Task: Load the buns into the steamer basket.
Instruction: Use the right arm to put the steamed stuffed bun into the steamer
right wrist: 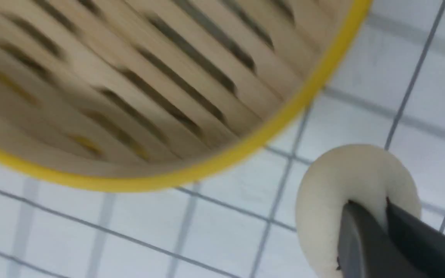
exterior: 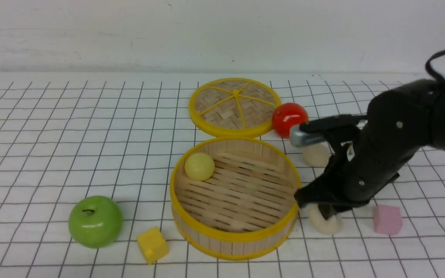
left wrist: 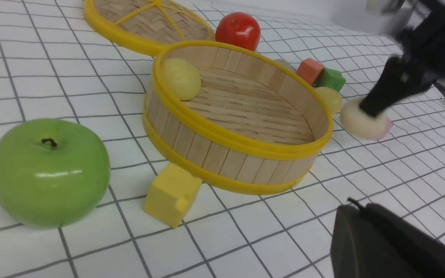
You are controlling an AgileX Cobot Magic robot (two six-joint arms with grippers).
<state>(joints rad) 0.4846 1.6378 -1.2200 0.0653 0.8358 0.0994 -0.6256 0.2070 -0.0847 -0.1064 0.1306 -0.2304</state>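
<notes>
The steamer basket (exterior: 226, 243) stands in the middle with one pale yellow bun (exterior: 199, 166) on its slatted floor. My right gripper (exterior: 325, 214) is shut on a cream bun (exterior: 326, 226), low beside the basket's right wall. In the right wrist view its fingers (right wrist: 357, 231) pinch into that bun (right wrist: 342, 181) next to the basket's rim (right wrist: 222, 162). A second cream bun (exterior: 316, 155) lies behind the right arm. Another pale yellow bun (left wrist: 330, 98) lies right of the basket (left wrist: 207, 148). My left gripper (left wrist: 355, 206) is shut and empty, near the basket's front.
The woven lid (exterior: 235, 106) lies behind the basket with a red apple (exterior: 288, 117) at its right. A green apple (exterior: 95, 221) and yellow cube (exterior: 152, 244) sit front left. A pink cube (exterior: 388, 219) is front right. Orange (left wrist: 309, 70) and green (left wrist: 330, 79) cubes lie right of the basket.
</notes>
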